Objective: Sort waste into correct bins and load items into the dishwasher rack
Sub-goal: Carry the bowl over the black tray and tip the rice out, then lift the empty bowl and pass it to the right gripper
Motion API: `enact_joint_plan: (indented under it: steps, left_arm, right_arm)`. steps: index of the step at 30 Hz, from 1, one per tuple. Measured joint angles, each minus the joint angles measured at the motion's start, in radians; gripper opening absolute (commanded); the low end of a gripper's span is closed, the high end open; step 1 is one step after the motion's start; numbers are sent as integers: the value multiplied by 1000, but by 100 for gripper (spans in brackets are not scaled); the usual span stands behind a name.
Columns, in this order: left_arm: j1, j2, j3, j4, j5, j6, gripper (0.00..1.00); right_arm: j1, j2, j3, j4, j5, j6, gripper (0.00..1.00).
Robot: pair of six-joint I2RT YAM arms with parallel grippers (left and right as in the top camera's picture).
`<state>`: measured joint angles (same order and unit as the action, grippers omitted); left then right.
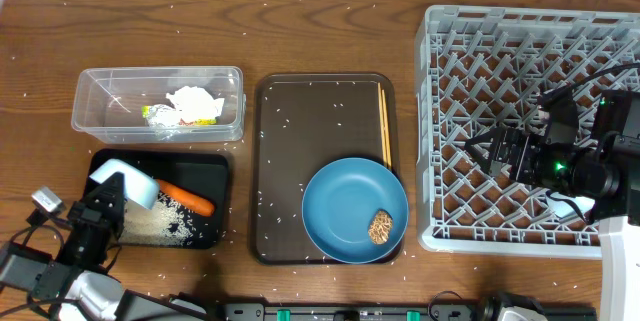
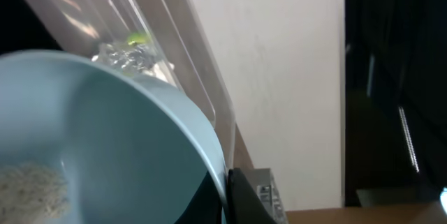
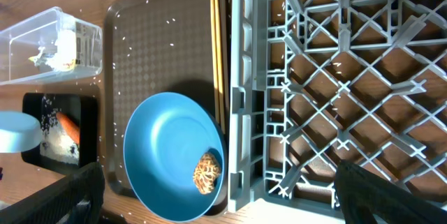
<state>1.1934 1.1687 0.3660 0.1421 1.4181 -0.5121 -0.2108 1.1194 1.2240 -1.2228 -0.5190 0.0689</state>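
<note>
- Grey plastic dishwasher rack (image 1: 520, 41) sits at the right end of the wooden counter (image 1: 300, 31). The right jaws hang over its lattice floor, spread wide, with nothing between them.
- Clear tub (image 1: 100, 91) is at far left, with the crumpled white tissue (image 1: 192, 97) and the green-and-silver wrapper (image 1: 158, 114) inside it.
- Black tray (image 1: 210, 173) is just in front of the tub. It holds the orange carrot (image 1: 187, 199) and a pile of white rice grains (image 1: 165, 223).
- Left jaws are clamped tight on the small light-blue cup (image 1: 128, 183), which is tipped over the left end of the black tray. The left wrist view shows some rice clinging inside the cup.
- Brown serving tray (image 1: 310, 131) lies between the two bins and the rack. The wooden chopsticks (image 1: 384, 126) lie side by side along its right edge.
- Large blue plate (image 1: 345, 201) sits on the near-right corner of the serving tray. The small brown food lump (image 1: 380, 227) is on it, close to the right rim.
- Loose grains are scattered over the counter and the serving tray.
</note>
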Motion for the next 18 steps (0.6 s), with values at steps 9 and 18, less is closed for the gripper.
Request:
enact_joint_plan:
  steps: [9, 18]
  left_arm:
    - [-29, -2, 0, 73, 26, -22, 6]
    - [-59, -2, 0, 66, -3, -60, 6]
  right_arm:
    - [0, 0, 0, 0, 0, 3, 97]
    - [0, 0, 0, -11, 0, 11, 97]
